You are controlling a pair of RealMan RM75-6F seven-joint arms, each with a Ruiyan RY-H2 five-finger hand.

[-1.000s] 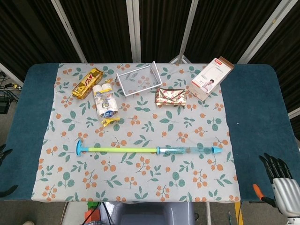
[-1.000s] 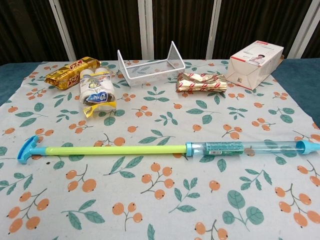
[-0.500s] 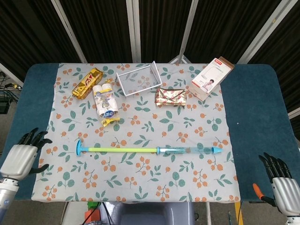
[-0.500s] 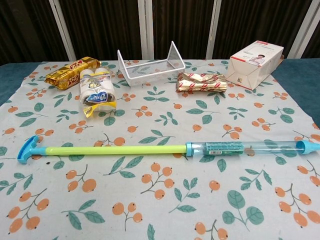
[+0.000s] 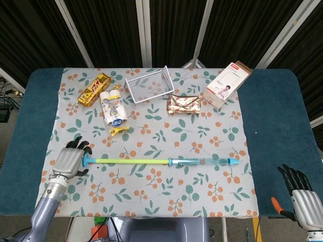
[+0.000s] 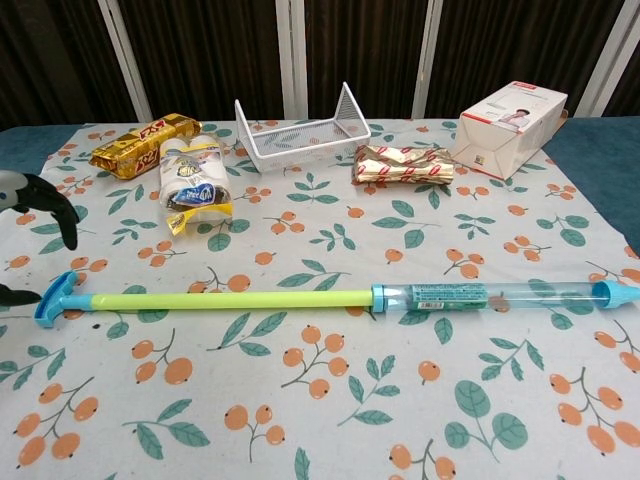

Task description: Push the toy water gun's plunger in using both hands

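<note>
A long toy water gun (image 5: 161,161) lies flat across the near part of the counter (image 5: 272,116), on a leaf-and-orange patterned cloth (image 5: 151,131). Its clear blue barrel (image 5: 202,161) points toward my right, and its yellow-green plunger rod (image 5: 131,161) is drawn fully out toward my left, ending in a blue T-shaped handle (image 5: 85,160). The task has not yet begun in earnest: the plunger is still extended.

My left hand (image 5: 69,160) sits just beside that handle, fingers spread and holding nothing, placed, I judge, to press the rod inward. Half a second ago it was further out over the counter's blue edge; it has since closed in on the handle. My right hand (image 5: 302,194) waits well apart from the barrel's nozzle end, near the counter's corner, fingers apart and empty, almost unchanged. It will need to brace the barrel.

Further back stand a white wire basket (image 5: 149,84), a gold snack packet (image 5: 94,88), a white-and-yellow pouch (image 5: 113,110), a shiny gold-and-red wrapper (image 5: 183,104) and a white carton (image 5: 228,84).
</note>
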